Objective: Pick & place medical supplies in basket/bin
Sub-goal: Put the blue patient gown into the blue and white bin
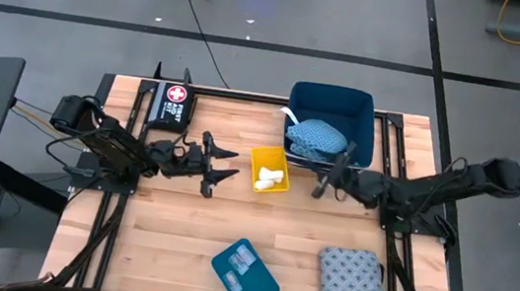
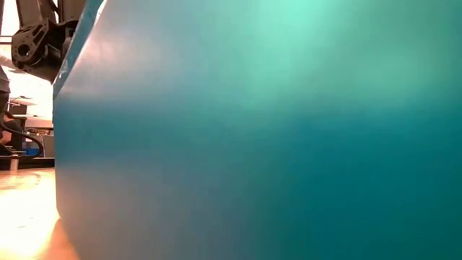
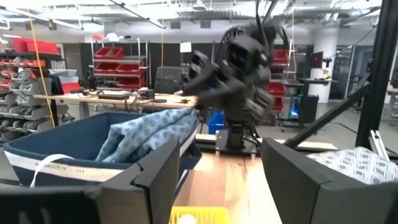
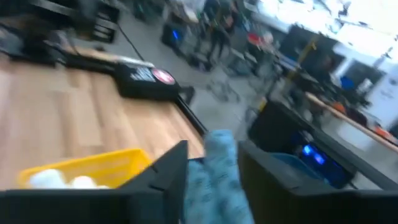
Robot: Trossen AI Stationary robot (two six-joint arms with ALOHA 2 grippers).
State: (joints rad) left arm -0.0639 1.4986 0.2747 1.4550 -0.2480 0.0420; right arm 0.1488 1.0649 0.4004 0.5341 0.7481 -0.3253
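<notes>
Hanging at bin (image 1: pixel 373 130) rim, right hand (image 1: pixel 326 181) closing on blue pad (image 1: pixel 318 138), left hand (image 1: pixel 220 165) apart.

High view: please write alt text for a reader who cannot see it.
The right tool reaches a blue pad in the navy bin; the left tool waits beside a yellow tray of white rolls. A grey-blue pad lies nearer.

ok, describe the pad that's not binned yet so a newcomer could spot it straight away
Start at the wooden table and go to its front edge, on the right arm's side. The grey-blue patterned pad lies flat there, just right of the teal tray. Unlike the blue pad, crumpled in the dark blue bin, it lies spread out on bare wood.
</notes>
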